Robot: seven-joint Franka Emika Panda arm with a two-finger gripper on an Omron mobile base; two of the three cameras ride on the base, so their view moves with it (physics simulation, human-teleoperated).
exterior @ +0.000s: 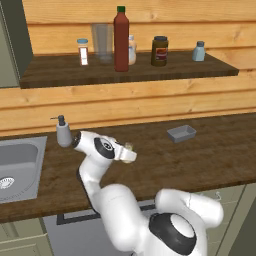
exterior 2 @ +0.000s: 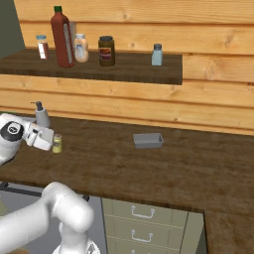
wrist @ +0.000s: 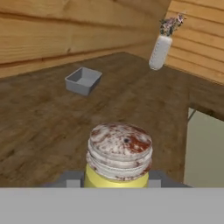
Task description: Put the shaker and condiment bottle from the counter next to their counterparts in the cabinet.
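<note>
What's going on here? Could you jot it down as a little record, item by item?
shaker: on the counter, between the jaws
gripper: shut on the shaker
red bottle: already on the shelf, upright
blue shaker: on the shelf, toward its right end
brown jar: on the shelf, right of the red bottle
grey tray: on the counter
pump dispenser: by the sink
</note>
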